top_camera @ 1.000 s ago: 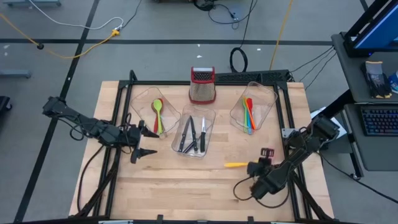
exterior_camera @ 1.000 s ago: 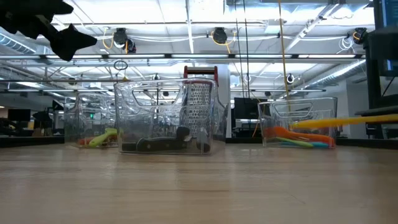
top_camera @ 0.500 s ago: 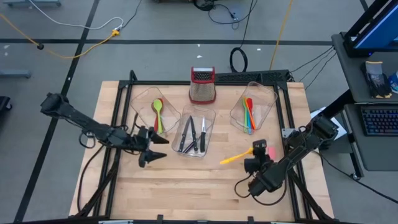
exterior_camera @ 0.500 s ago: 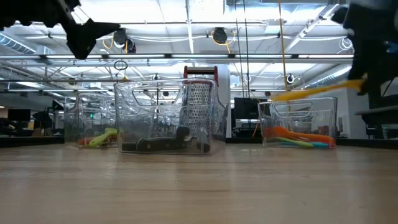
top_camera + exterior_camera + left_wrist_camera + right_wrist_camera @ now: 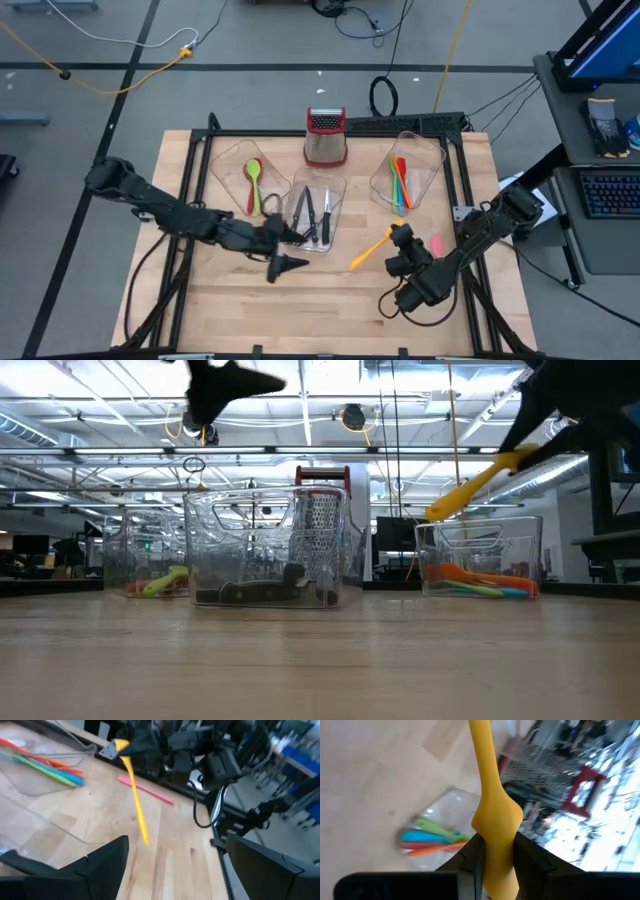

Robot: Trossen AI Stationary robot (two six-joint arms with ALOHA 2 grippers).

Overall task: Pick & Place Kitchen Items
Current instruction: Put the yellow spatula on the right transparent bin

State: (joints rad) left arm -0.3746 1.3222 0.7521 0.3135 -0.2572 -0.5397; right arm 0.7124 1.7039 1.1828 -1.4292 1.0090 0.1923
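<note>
The right end effector (image 5: 399,240) grips a yellow spatula (image 5: 372,250) above the bench (image 5: 320,300); the left end effector (image 5: 291,250) hovers wide open, empty.

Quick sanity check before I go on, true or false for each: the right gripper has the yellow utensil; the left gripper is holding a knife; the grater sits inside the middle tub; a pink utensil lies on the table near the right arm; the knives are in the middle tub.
1. The right gripper holds the yellow utensil. True.
2. The left gripper holds a knife. False: its fingers are open and empty, hovering at the middle tub.
3. The grater sits inside the middle tub. False: it stands on the table behind that tub.
4. A pink utensil lies on the table near the right arm. True.
5. The knives lie in the middle tub. True.
</note>
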